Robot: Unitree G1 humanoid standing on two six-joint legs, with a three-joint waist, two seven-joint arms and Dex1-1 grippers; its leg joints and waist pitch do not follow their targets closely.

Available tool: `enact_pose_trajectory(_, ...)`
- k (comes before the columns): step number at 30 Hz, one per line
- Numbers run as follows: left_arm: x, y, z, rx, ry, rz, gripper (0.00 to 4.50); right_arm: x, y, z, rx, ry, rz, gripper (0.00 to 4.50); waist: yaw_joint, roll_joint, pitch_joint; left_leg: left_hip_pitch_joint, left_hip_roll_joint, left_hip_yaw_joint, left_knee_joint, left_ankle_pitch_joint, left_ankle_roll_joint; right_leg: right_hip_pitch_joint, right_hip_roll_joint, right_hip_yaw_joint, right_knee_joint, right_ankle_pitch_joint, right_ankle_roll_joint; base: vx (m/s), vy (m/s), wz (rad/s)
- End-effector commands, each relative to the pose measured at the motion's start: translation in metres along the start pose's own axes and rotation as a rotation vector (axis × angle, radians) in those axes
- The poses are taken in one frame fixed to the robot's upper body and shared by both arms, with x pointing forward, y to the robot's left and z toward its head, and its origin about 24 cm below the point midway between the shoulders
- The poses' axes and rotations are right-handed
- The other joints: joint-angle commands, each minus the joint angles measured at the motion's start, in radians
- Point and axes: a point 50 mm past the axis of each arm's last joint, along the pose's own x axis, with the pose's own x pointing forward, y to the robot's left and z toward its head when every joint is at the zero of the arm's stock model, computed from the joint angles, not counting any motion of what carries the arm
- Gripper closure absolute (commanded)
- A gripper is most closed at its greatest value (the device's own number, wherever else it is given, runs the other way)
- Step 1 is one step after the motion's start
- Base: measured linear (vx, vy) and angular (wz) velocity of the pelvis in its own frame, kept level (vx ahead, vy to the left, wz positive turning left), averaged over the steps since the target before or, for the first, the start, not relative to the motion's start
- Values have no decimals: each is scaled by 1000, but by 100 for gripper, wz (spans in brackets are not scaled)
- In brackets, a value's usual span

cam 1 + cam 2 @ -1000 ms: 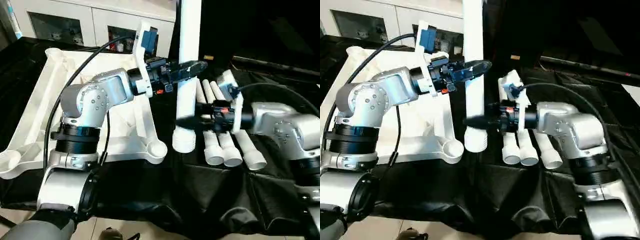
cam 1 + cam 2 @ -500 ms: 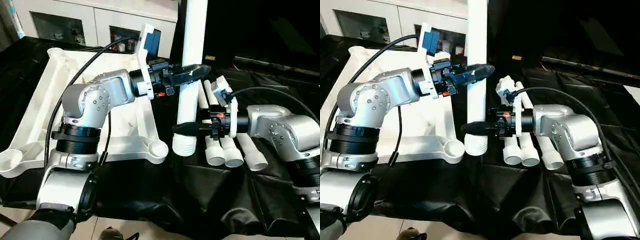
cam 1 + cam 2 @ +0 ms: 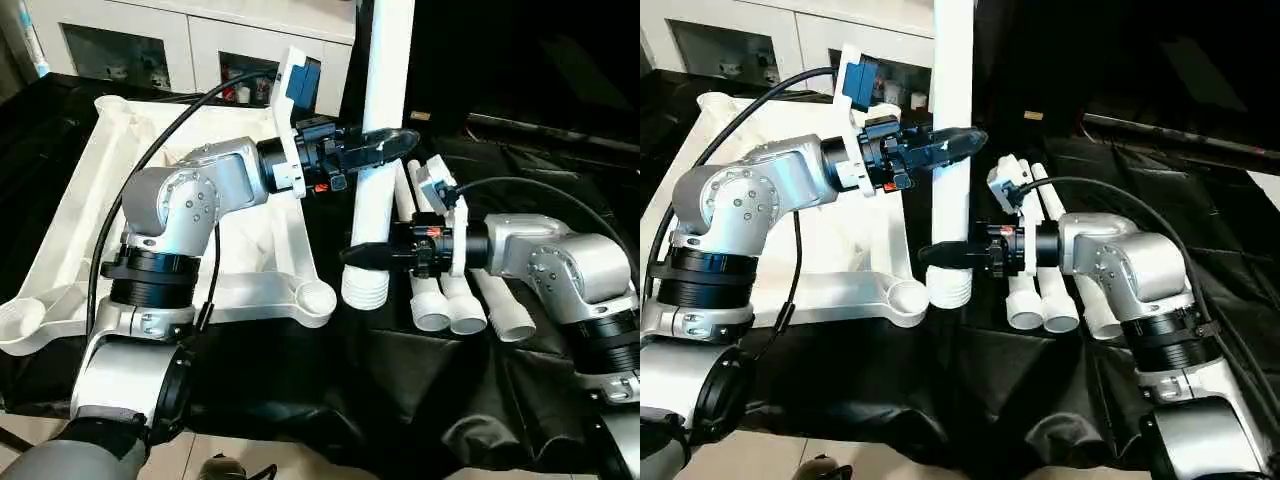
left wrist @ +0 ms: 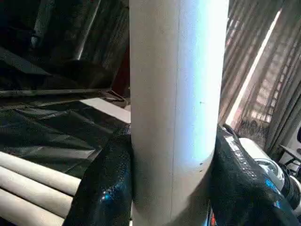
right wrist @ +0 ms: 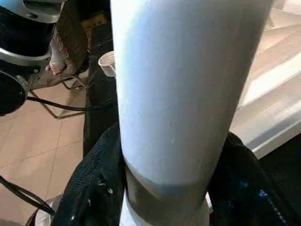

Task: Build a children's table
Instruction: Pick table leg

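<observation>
A white table leg [image 3: 386, 90] stands upright, its ribbed lower end [image 3: 365, 288] just above the black cloth. My left gripper [image 3: 388, 146] is shut on its upper part, fingers [image 4: 106, 181] pressed on both sides. My right gripper [image 3: 362, 256] comes in from the right and is shut on the leg's lower part, fingers [image 5: 94, 193] hugging either side. The white tabletop [image 3: 62, 225] lies underside up to the left, with its near corner socket [image 3: 318, 297] right beside the leg's lower end. Three more legs [image 3: 445, 300] lie side by side under my right forearm.
A black cloth [image 3: 400, 390] covers the work surface. A white glass-door cabinet [image 3: 150, 40] stands behind the tabletop. Tiled floor [image 3: 300, 465] shows past the cloth's near edge. My left arm's black cable [image 3: 160, 140] arcs over the tabletop.
My right gripper has stayed at the leg's lower part and its fingers have closed in on it. The left gripper keeps its hold higher up.
</observation>
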Motion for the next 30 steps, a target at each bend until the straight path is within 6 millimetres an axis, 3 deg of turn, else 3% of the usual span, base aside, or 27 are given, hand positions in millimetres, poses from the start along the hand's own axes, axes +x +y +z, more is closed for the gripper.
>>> enact_pose_trajectory(1,6,-9,6,54,-13,-46,271,-6,-5,-6,32,-7,-34,261,-1,4,-73,16,-5,15,-57,-166,-32,62,-55,27,-73,-192,-149,0,0,0)
enact_pose_trajectory(3,6,-8,6,59,-11,-37,201,-6,-5,-6,32,-10,-37,261,-1,3,-72,16,-6,15,-57,-166,-31,61,-55,27,-73,-198,-148,0,0,0)
enact_pose_trajectory(6,6,-5,8,14,-23,-22,188,-6,-7,-5,33,-38,-49,261,-1,-3,-72,14,-6,16,-56,-164,-31,61,-56,27,-74,-210,-143,0,0,0)
enact_pose_trajectory(9,3,-4,11,36,-55,-10,154,-5,-7,0,33,-92,-55,261,-2,4,-72,15,-6,15,-56,-162,-33,60,-55,27,-75,-209,-142,0,0,0)
enact_pose_trajectory(10,0,-1,16,67,-119,16,150,-4,-6,5,27,-146,-52,261,-1,11,-73,16,-5,14,-57,-165,-35,61,-56,27,-73,-201,-145,0,0,0)
enact_pose_trajectory(12,-1,0,19,91,-168,38,139,-5,-5,9,22,-185,-54,261,-1,5,-74,16,-6,15,-57,-170,-35,61,-56,27,-75,-183,-153,0,0,0)
enact_pose_trajectory(19,-14,12,37,36,-452,110,137,-19,-8,31,34,-437,-117,261,2,7,-75,16,-8,15,-56,-173,-32,62,-55,26,-73,-173,-157,0,0,0)
enact_pose_trajectory(22,-19,16,38,27,-472,138,137,-25,-10,36,23,-495,-157,261,2,10,-75,17,-8,14,-58,-177,-35,61,-54,25,-74,-185,-149,0,0,0)
enact_pose_trajectory(26,-29,21,36,122,-399,209,137,-28,-18,36,-19,-495,-286,261,-1,16,-75,19,-6,12,-61,-188,-48,58,-54,25,-74,-193,-134,0,0,0)
enact_pose_trajectory(28,-43,28,30,331,-197,310,137,-24,-30,28,-99,-420,-480,261,-5,14,-73,17,-6,8,-67,-184,-66,57,-57,24,-77,-239,-93,0,0,0)
enact_pose_trajectory(30,-58,33,25,464,-62,353,137,-22,-35,21,-119,-374,-547,261,-3,17,-72,22,-3,7,-68,-186,-76,54,-59,25,-77,-240,-90,0,0,0)
